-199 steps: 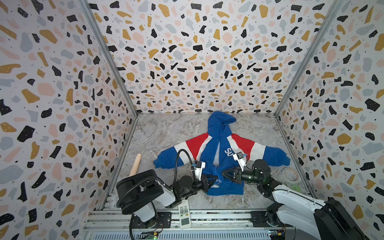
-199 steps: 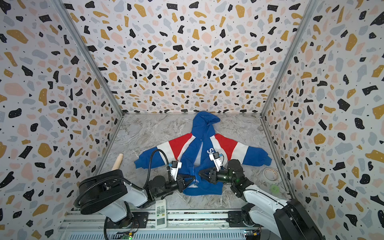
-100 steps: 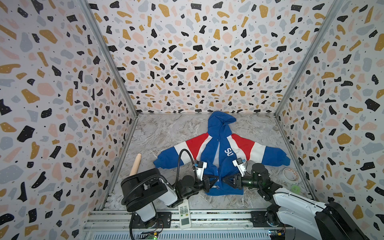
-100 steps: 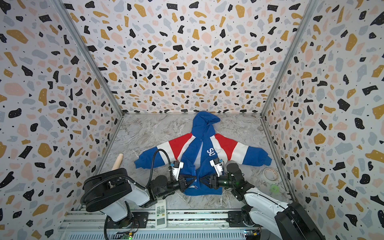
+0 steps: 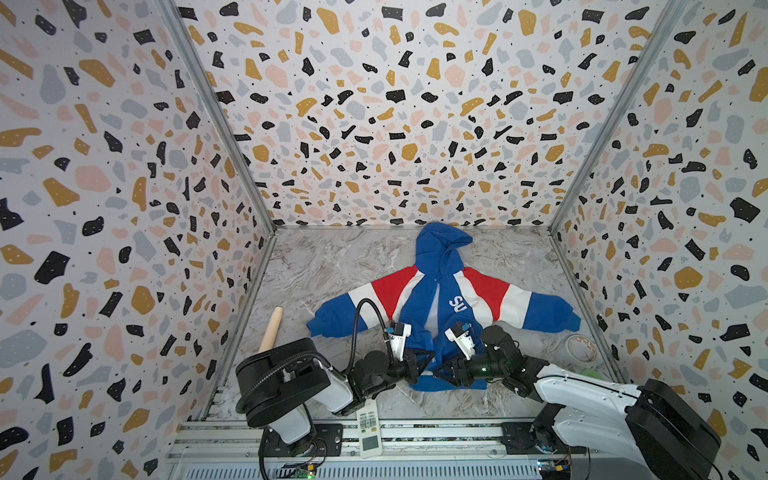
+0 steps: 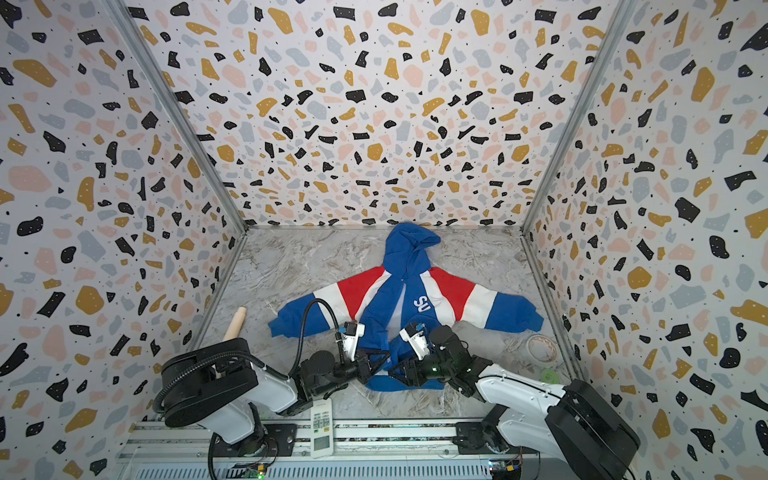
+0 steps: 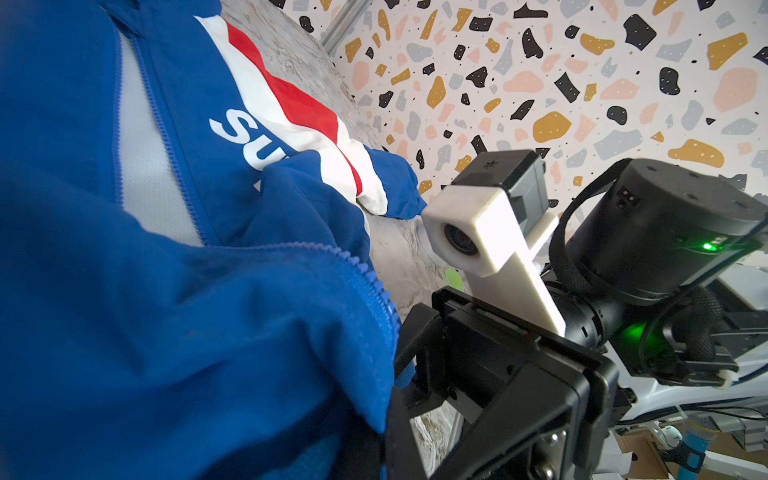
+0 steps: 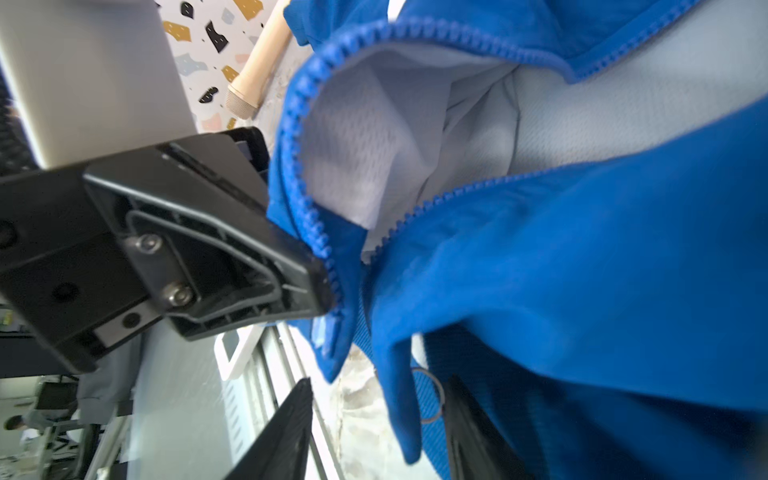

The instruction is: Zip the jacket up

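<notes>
Right tool (image 5: 441, 371) lowered to jacket (image 5: 417, 308) hem, grip unclear.

Both arms reach low and forward and meet at the bottom hem of the jacket (image 5: 440, 299). Left arm (image 5: 332, 386) comes in from the hem's left side, wrist about level. Left gripper (image 5: 420, 366) is clamped tight on the zipper edge at the hem. Right arm (image 5: 582, 388) comes in from the hem's right, forearm low. Right gripper (image 5: 443, 371) faces the left one, nearly tip to tip. In my right wrist view its fingers (image 8: 291, 432) stand apart. A flap of hem hangs between them, and I see no pinch.
</notes>
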Tool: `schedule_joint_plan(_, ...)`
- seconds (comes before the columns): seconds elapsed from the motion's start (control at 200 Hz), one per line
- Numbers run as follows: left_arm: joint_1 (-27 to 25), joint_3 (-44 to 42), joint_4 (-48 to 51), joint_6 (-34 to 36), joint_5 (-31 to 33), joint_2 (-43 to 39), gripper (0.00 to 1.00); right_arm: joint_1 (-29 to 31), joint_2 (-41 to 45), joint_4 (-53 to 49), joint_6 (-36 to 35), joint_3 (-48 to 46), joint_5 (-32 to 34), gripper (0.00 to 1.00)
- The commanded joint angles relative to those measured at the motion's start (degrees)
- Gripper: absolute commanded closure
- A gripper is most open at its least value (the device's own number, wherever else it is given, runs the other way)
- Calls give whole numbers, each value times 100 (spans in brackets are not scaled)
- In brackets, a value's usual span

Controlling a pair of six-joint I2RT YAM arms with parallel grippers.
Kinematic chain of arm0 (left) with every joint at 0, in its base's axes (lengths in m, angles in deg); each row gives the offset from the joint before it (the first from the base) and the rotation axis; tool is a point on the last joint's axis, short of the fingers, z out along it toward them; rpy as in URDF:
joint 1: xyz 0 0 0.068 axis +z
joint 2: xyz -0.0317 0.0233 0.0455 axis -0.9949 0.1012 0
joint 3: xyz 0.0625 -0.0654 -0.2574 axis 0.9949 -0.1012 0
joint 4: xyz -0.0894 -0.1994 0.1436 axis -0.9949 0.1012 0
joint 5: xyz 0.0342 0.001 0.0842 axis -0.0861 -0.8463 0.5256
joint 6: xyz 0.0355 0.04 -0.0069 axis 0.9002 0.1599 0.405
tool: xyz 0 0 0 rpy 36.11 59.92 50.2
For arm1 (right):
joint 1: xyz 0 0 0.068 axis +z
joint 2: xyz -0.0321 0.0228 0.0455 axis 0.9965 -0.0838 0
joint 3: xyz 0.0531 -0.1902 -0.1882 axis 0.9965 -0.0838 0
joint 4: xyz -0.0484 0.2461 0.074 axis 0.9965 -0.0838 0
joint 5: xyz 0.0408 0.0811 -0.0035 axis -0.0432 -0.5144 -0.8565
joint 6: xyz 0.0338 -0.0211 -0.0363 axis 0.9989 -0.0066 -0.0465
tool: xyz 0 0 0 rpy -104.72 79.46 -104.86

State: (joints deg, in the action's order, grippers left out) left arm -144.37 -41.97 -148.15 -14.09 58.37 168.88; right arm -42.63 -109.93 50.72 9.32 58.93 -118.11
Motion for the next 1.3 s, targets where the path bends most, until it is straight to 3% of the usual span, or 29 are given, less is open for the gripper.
schedule_joint_plan(0.0, -29, -111, -133, 117, 153, -176, 100, 32, -113, -259, -339, 249, 146, 52)
schedule_joint_plan(0.165, -29, -137, 12, 170, 204, -304, 100, 32, -340, -336, -507, 398, 142, 67)
schedule_joint_plan(0.34, -29, -164, 186, 173, 222, -443, 100, 32, -434, -292, -539, 438, 79, 100)
schedule_joint_plan(0.496, -53, -237, 776, -237, 295, -783, 100, 28, -307, -273, -475, 380, -35, 100)
schedule_joint_plan(0.586, -55, -458, 1086, -402, 438, -1088, 74, 6, -181, -225, -401, 270, -34, 100)
schedule_joint_plan(0.721, -55, -694, 1686, -495, 626, -1642, 51, -37, -103, -184, -334, 182, -85, 100)
schedule_joint_plan(0.871, -55, -670, 2386, -494, 687, -2140, 43, -77, -157, -168, -331, 174, -100, 100)
schedule_joint_plan(1.297, -425, -152, 3901, -476, 677, -2820, 40, -117, -319, 123, -187, 39, -249, 100)
